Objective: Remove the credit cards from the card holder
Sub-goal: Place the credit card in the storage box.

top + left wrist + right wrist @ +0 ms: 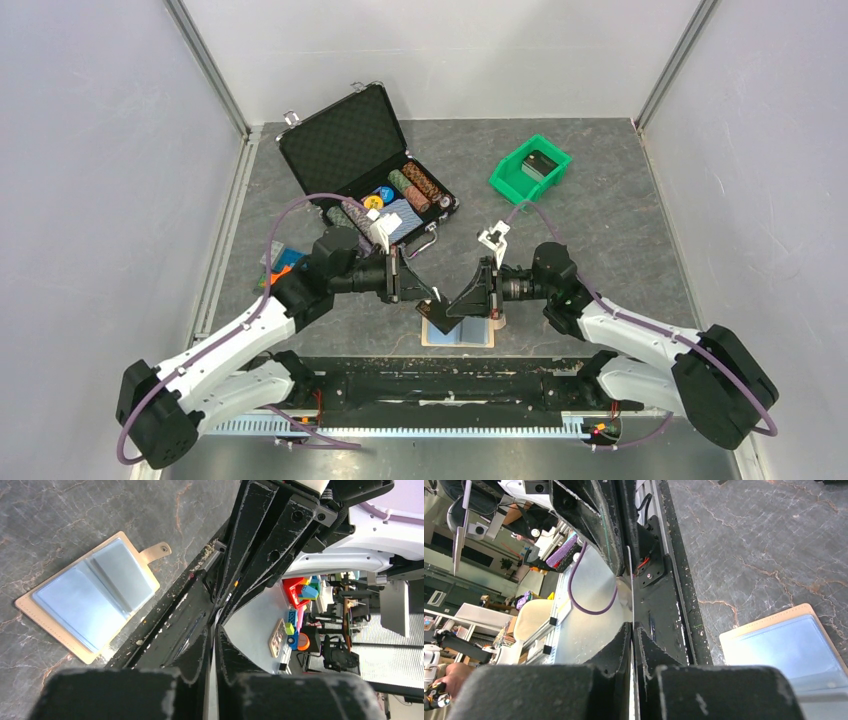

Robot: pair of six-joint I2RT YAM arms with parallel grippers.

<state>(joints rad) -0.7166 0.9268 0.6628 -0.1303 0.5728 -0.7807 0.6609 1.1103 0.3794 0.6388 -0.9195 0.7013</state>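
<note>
Card holder (92, 600) lying open and flat on the table (620, 230), at its near edge between the two arm bases, tan border and side tab outward, light blue-grey inner faces up. Whether its pockets hold further cards cannot be told from these views. Directly above it the two grippers meet tip to tip. Right gripper (633, 626): fingers clamped on one thin credit card (441, 320), seen edge-on as a pale line in the right wrist view and as a dark tilted face from above, clear of the holder. Left gripper (214, 627): fingers close together with a narrow slit between them; whether they pinch the same card cannot be told. Farther out: a green bin (512, 186) at the far right holding a dark flat object of uncertain kind, and an open black case (345, 135) of poker chips (415, 185) at the far left. Progress, as judged: at least one card is out; setting it down and checking the remaining pockets are left.
</note>
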